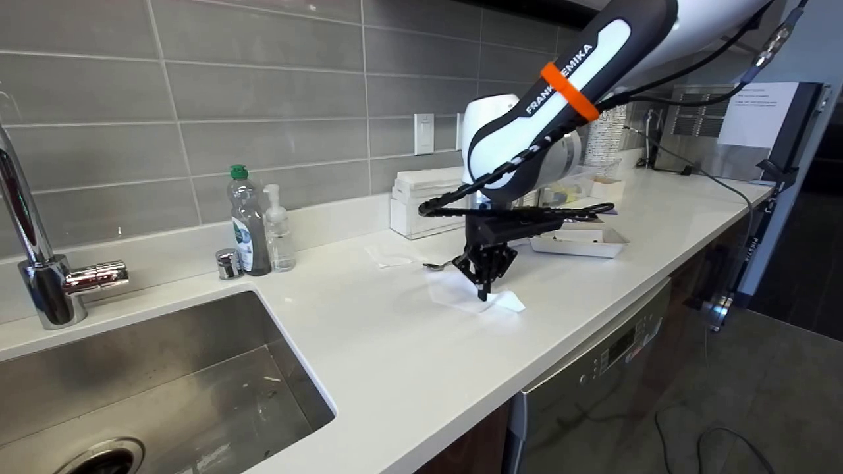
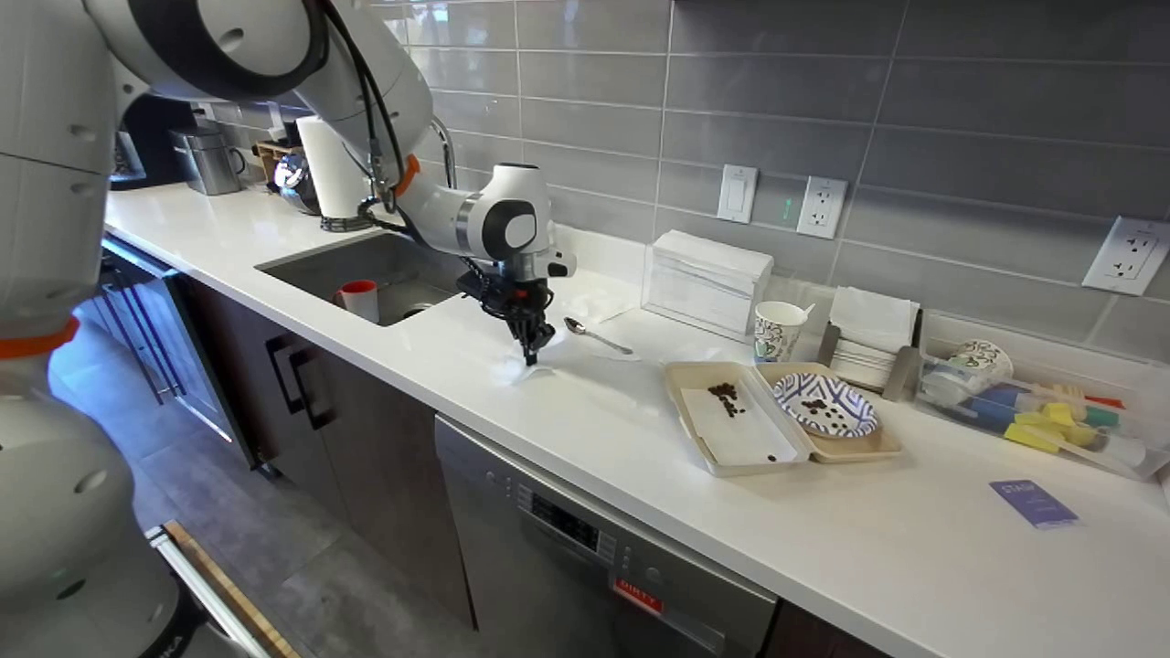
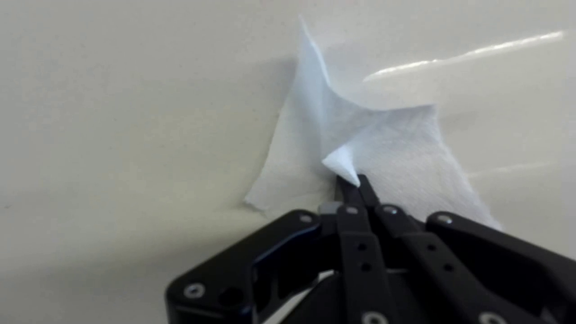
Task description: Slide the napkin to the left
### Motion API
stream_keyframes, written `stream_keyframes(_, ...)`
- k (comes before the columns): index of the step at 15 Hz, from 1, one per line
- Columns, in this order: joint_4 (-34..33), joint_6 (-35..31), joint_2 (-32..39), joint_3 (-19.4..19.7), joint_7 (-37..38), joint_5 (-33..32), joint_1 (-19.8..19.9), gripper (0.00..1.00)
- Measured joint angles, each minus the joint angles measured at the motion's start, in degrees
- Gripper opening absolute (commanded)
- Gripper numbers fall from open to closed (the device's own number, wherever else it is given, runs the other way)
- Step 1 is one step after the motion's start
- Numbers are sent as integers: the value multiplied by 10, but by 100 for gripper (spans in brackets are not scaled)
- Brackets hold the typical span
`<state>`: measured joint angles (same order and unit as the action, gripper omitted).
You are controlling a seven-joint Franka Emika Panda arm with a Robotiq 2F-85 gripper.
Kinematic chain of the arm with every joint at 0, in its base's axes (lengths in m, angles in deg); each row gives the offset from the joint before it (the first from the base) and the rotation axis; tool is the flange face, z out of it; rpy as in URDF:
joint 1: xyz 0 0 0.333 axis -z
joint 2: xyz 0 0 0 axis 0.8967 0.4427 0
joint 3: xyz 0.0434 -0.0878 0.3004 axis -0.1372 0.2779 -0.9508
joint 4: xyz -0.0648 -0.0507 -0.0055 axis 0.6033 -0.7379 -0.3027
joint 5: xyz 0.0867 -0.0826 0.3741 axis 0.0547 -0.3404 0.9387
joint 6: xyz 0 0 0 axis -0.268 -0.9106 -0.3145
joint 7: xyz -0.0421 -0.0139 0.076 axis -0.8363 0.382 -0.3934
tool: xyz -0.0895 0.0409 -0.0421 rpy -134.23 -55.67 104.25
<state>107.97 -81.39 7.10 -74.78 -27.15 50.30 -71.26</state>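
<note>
The napkin is a thin white sheet on the white countertop. In the wrist view the napkin [image 3: 418,166] is creased, with a corner raised at the top and a small fold standing up at the fingertips. My gripper [image 3: 357,182] is shut, its black fingertips together on that fold. In both exterior views the gripper [image 1: 484,293] [image 2: 530,358] points down at the counter, and the napkin [image 1: 454,293] [image 2: 508,370] lies under and around its tips. Part of the napkin is hidden behind the fingers.
A spoon [image 2: 599,338] lies close behind the gripper. A boxy white container [image 2: 708,283] stands by the wall. A steel sink [image 1: 283,368] and soap bottles [image 1: 249,224] are to one side. A food tray [image 2: 740,420] lies on the other side. The counter's front edge is near.
</note>
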Motion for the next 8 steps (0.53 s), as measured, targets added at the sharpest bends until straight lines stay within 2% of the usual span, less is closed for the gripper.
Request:
stream_keyframes(3, 0, 1, 0, -9, -2, 3, 0, 0)
stream_keyframes(8, 1, 11, -2, -46, -13, 28, -1, 0)
